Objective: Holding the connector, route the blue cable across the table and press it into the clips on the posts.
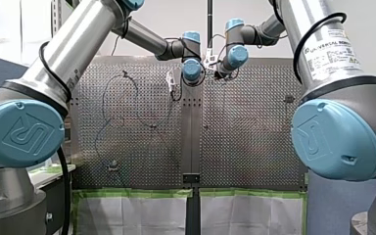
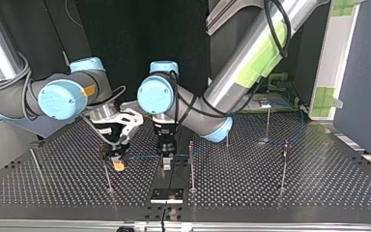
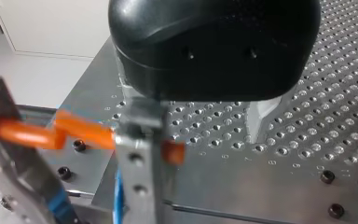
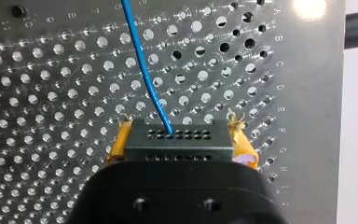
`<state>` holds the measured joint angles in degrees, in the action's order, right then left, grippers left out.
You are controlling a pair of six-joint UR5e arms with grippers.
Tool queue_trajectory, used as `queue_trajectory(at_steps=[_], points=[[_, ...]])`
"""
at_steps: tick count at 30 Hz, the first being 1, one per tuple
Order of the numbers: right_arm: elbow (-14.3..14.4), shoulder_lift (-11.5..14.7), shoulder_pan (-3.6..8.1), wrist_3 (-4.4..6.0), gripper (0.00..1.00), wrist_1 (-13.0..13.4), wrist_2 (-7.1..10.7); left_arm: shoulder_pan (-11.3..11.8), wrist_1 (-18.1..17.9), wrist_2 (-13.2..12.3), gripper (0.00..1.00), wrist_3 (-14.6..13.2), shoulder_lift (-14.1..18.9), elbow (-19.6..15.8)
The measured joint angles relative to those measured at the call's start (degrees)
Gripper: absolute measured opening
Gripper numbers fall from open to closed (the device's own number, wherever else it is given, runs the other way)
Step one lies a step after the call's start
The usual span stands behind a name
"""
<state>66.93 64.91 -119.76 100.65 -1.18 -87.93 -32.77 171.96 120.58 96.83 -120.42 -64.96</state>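
Connector (image 4: pixel 177 140) half-hidden in right jaws, blue cable (image 4: pixel 142 60) seemingly plugged in

Blue cable (image 4: pixel 142 65), black connector (image 4: pixel 179 140), yellow pads (image 4: pixel 243 148), silver hole-dotted table (image 4: pixel 51 93).

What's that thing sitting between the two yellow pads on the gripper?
A black connector, the blue cable leaving it, held by my right gripper: right wrist view.
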Motion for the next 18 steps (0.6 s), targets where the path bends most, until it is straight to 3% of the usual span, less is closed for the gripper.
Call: queue_trajectory(at_steps=[1,2,3,4,6,7,9,18], points=[[0.0,0.0,0.0,0.0,0.0,0.0,-0.01,-0.1,0.0,0.2,0.57,-0.1,0.0,0.0],[0.0,0.0,0.0,0.0,0.0,0.0,-0.01,-0.1,0.0,0.3,0.41,-0.2,0.0,0.0],[0.0,0.0,0.0,0.0,0.0,0.0,-0.01,-0.2,0.0,0.4,0.31,-0.2,0.0,0.0],[0.0,0.0,0.0,0.0,0.0,0.0,-0.01,-0.3,0.0,0.5,0.31,-0.3,0.0,0.0],[0.0,0.0,0.0,0.0,0.0,0.0,-0.01,-0.5,0.0,0.7,0.09,-0.4,0.0,0.0],[0.0,0.0,-0.01,0.0,0.0,0.0,-0.01,-0.6,0.0,0.8,0.09,-0.4,0.0,0.0],[0.0,0.0,-0.04,0.0,0.0,0.0,0.0,-0.7,0.0,0.9,0.0,-0.4,0.0,0.0],[0.1,-0.1,-0.2,0.0,0.0,0.0,0.0,-1.4,1.7,4.5,0.0,0.4,0.0,-0.2]])
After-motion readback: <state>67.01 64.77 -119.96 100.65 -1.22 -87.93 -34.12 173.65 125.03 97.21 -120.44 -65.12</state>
